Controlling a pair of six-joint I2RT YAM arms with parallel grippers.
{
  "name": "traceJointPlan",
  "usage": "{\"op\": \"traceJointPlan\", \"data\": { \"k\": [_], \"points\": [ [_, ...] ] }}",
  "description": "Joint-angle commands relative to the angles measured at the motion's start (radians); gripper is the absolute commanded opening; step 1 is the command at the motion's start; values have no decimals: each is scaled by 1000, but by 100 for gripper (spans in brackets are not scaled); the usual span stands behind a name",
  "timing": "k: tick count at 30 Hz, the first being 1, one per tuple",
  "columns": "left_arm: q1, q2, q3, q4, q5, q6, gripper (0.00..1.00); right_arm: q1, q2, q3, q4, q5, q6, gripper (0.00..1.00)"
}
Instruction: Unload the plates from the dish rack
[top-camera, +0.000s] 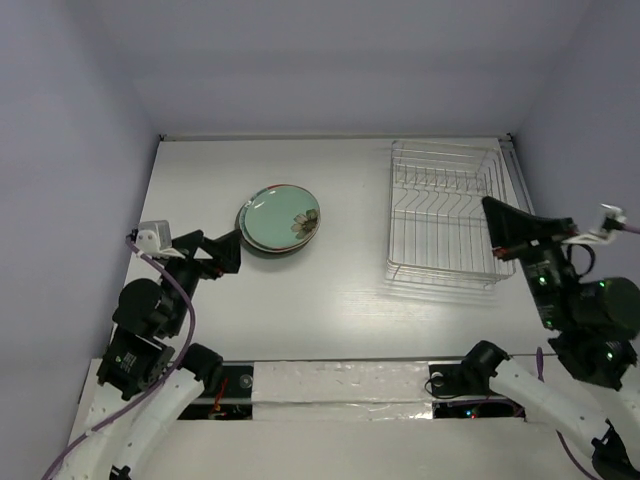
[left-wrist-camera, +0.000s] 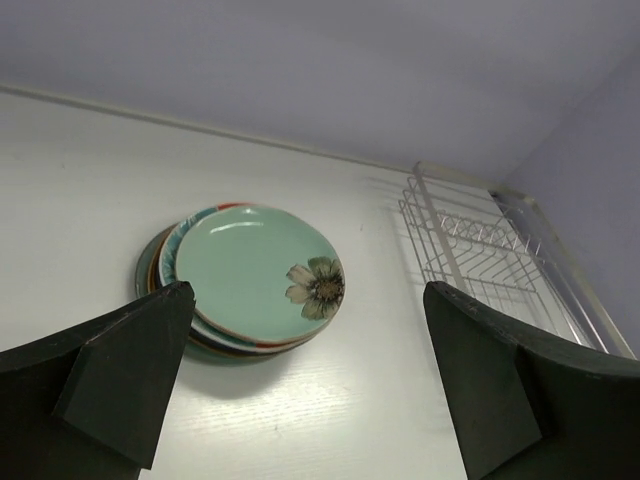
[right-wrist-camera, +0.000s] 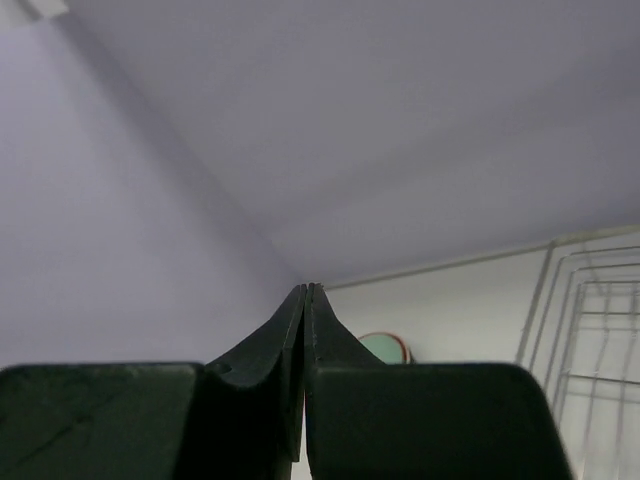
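Plates (top-camera: 281, 220), round ceramic ones topped by a pale green flower-painted one, sit stacked on the white table (top-camera: 330, 300), left of the silver wire dish rack (top-camera: 445, 215), which holds none, so unloading looks finished; next, I'd judge, both arms need only draw back. From above, the left gripper (top-camera: 228, 252) gapes just beside the stack, and the right gripper (top-camera: 492, 210) hangs over the rack's right part. Left wrist: wide-apart fingers (left-wrist-camera: 120, 380) frame the stack; lower plates show only rims. Right wrist: jaws pressed together on nothing, rack cut off at right.
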Motion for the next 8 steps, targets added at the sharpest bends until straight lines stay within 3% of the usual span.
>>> {"op": "traceJointPlan", "data": {
  "k": [1, 3, 4, 5, 7, 8],
  "points": [
    [3, 47, 137, 15, 3, 64, 99, 7, -90, -19, -148, 143, -56, 4],
    [3, 44, 161, 26, 3, 76, 99, 7, -154, -54, -162, 189, -31, 25],
    [3, 41, 159, 29, 3, 76, 99, 7, -170, -68, -174, 234, -21, 55],
    [3, 35, 154, 35, 3, 78, 99, 7, -182, -84, -179, 248, -15, 68],
    [3, 34, 132, 26, 3, 69, 99, 7, -194, -111, -208, 286, 16, 89],
    [3, 35, 126, 20, 3, 64, 99, 7, -194, -116, -219, 292, 25, 93]
  ]
}}
